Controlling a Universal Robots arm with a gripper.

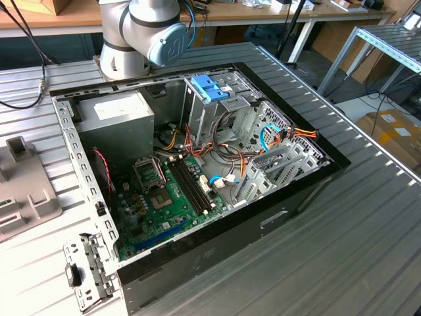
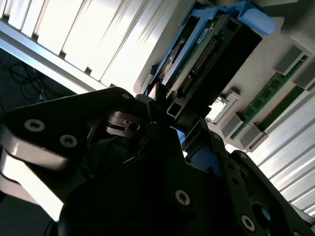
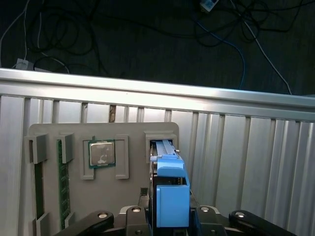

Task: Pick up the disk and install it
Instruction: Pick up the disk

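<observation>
Silver ribbed table top (image 1: 368, 217) is being used to hold everything, and a black computer case (image 1: 217, 253) is lying open on it with its green board (image 1: 158, 210) facing up. Lots of bare table is being left free on the exterior view's right of the case. A flat grey tray (image 1: 26, 191) is being shown near the exterior view's left edge, close beside the case. The arm (image 1: 141, 33) is being seen behind the case. In the first wrist view the tray (image 3: 128, 132) is being looked at from above, and the disk (image 3: 170, 196) is being held on its edge in one of the tray's slots, with its blue rail facing the camera. The gripper (image 3: 171, 219) is being closed on the disk: its jaws are being pressed against the two flat sides, with no gap showing. A raised grey wall is standing between the disk's slot and the pocket where a square chip (image 3: 101, 153) is lying. Two green memory sticks (image 3: 62, 182) are being kept in thin slots farther along. Just past the tray, the table's straight edge (image 3: 157, 93) is being met by a dark floor with loose cables (image 3: 147, 39). In the second wrist view the disk (image 2: 206, 54) is being seen end on, with its pins showing.
</observation>
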